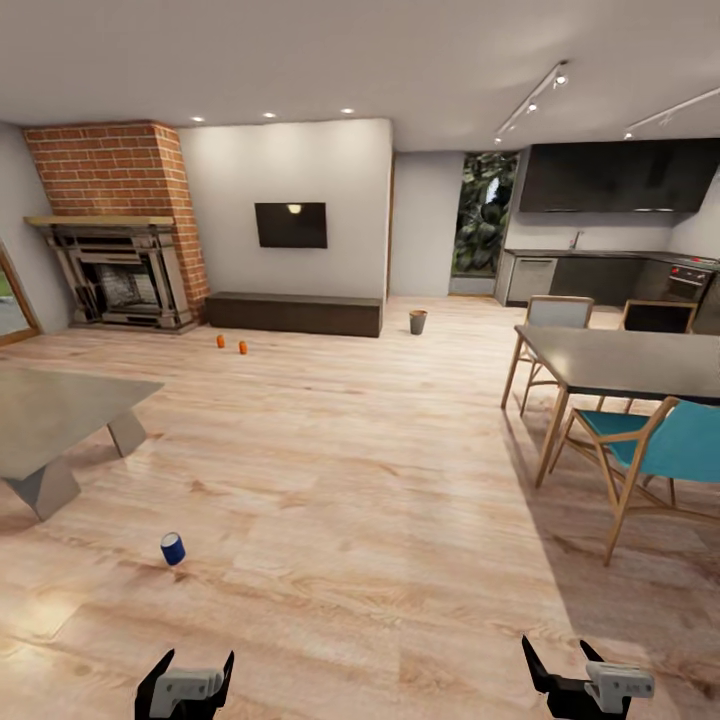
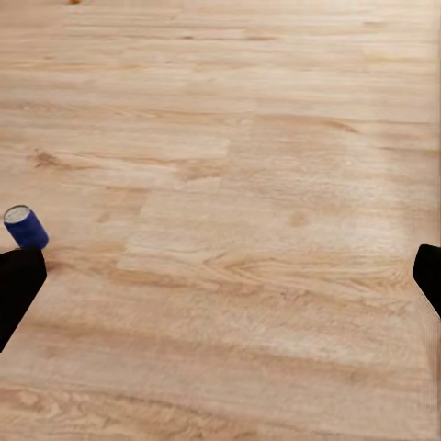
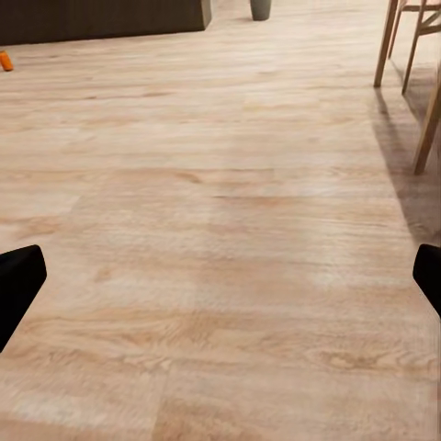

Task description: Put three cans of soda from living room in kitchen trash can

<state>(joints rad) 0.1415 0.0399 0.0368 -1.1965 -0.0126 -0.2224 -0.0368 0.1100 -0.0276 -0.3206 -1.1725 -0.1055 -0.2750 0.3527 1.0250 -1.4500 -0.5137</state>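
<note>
Both my left hand and right hand hang spread wide and empty. The small dark blue cylindrical soda can stands on the light wood plank floor nearest me. I judge it light, thin-walled and slippery, so I'd pinch its middle gently.

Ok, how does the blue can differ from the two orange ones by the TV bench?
The blue can lies near the robot beside the grey low table; the orange cans sit far off near the dark bench. Blue looks tilted; the orange ones seem upright. All rest on the wood floor, ungrasped.
</note>
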